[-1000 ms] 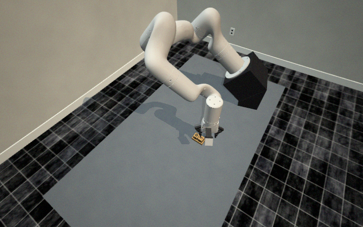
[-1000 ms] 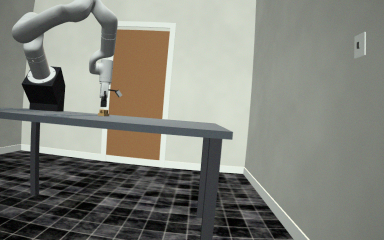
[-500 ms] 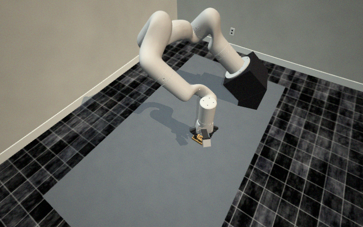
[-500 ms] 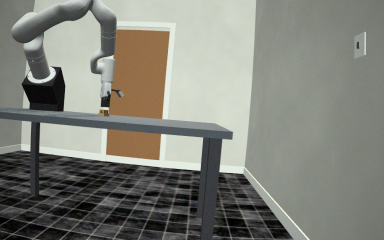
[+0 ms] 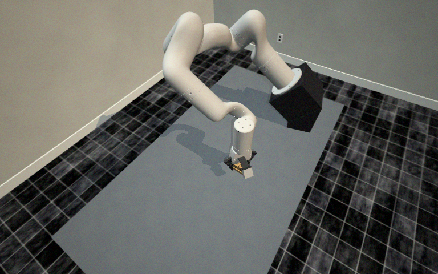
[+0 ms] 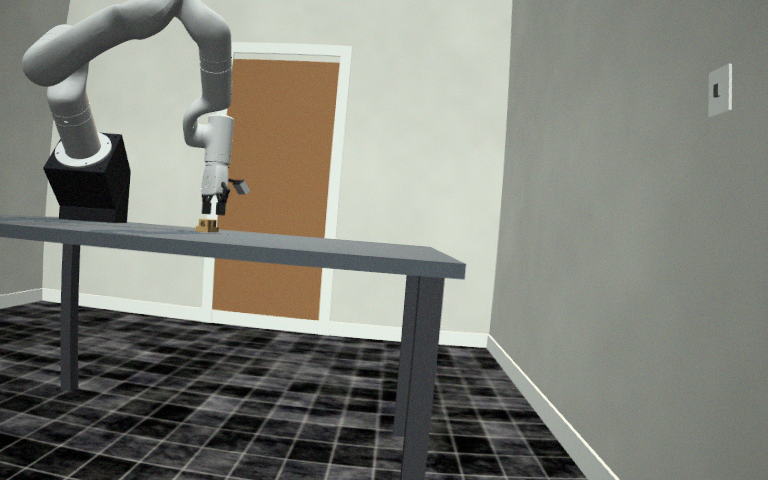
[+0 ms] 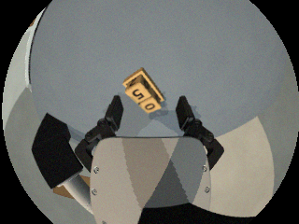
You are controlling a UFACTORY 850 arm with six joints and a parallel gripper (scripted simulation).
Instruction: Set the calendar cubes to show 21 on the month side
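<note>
The wooden calendar tray (image 7: 137, 77) (image 6: 207, 228) (image 5: 238, 166) lies flat on the grey table (image 5: 154, 209) (image 6: 339, 251) (image 7: 193, 32). Two cubes stand in it side by side. In the wrist view their top faces read 5 (image 7: 137, 93) and 0 (image 7: 151, 106). My gripper (image 7: 149, 102) (image 6: 214, 210) (image 5: 239, 162) is open and empty. It hangs a short way above the tray, with the fingers spread on either side of the cubes and clear of them. In the top view the wrist hides most of the tray. The side with the month's name is too small to read.
The arm's black base block (image 5: 298, 100) (image 6: 90, 175) stands at the far end of the table. The table's edges lie well away from the tray. A brown door (image 6: 277, 186) is behind the table.
</note>
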